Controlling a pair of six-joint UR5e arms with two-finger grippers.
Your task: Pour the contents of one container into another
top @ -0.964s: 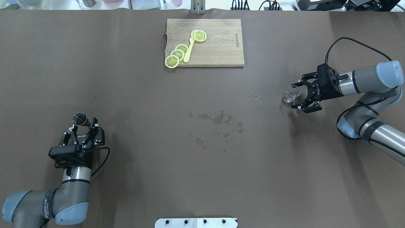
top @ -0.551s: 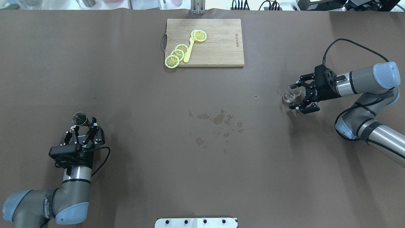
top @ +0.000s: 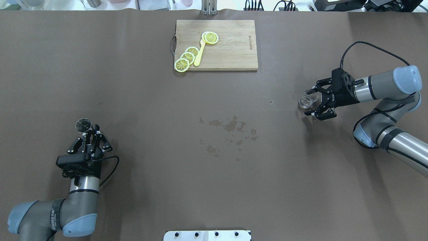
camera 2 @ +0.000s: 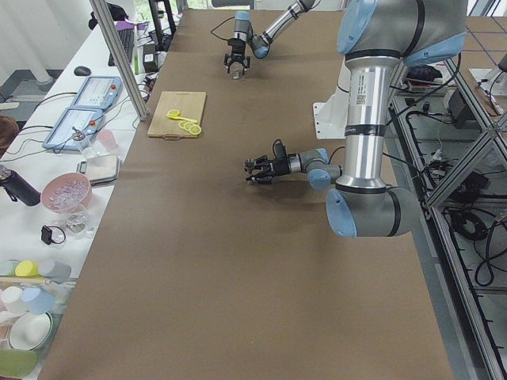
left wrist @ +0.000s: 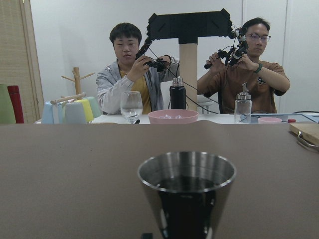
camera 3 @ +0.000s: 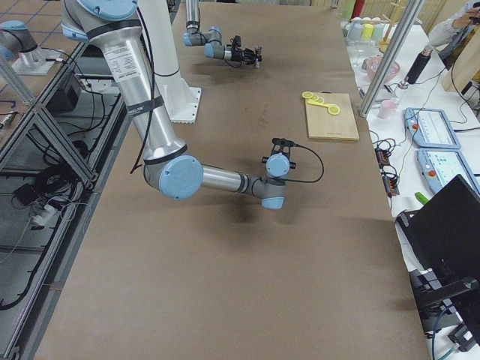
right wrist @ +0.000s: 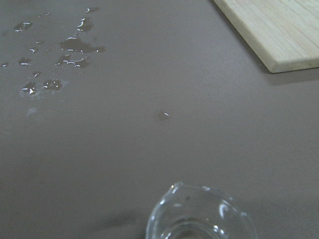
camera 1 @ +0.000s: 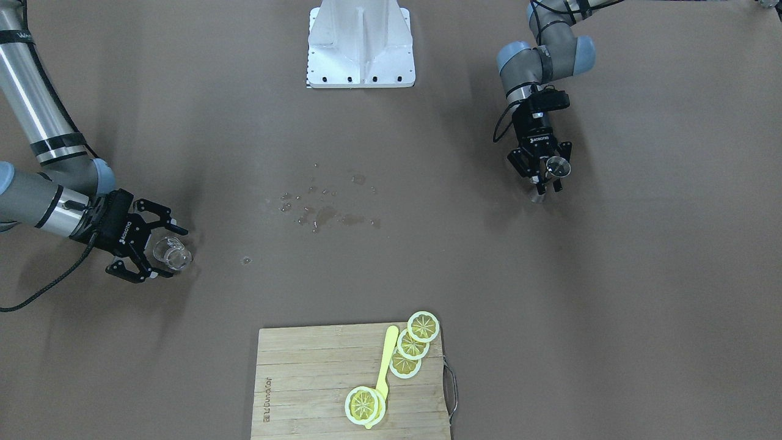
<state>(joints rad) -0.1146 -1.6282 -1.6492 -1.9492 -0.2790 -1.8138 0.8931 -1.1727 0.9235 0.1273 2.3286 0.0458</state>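
Observation:
The steel jigger (top: 83,125) stands upright at the table's near left, and it shows at the lower middle of the left wrist view (left wrist: 187,194). My left gripper (top: 91,132) is level with it and its fingers are drawn in against the lower part, shut on the jigger (camera 1: 556,166). At the far right the small clear glass cup (top: 307,99) sits on the table between the spread fingers of my right gripper (top: 309,102), which is open and not touching it. Only the cup's rim (right wrist: 199,219) shows at the bottom of the right wrist view.
A wooden cutting board (top: 230,47) with lemon slices (top: 187,57) and a yellow utensil (top: 200,53) lies at the far middle. Spilled liquid (top: 230,125) marks the table's centre. The robot's base plate (top: 207,235) is at the near edge. Two operators (left wrist: 134,74) sit beyond the table.
The left gripper's fingers have drawn together around the jigger from a wide-open stance. The right gripper has crept slightly towards the glass cup and stays open.

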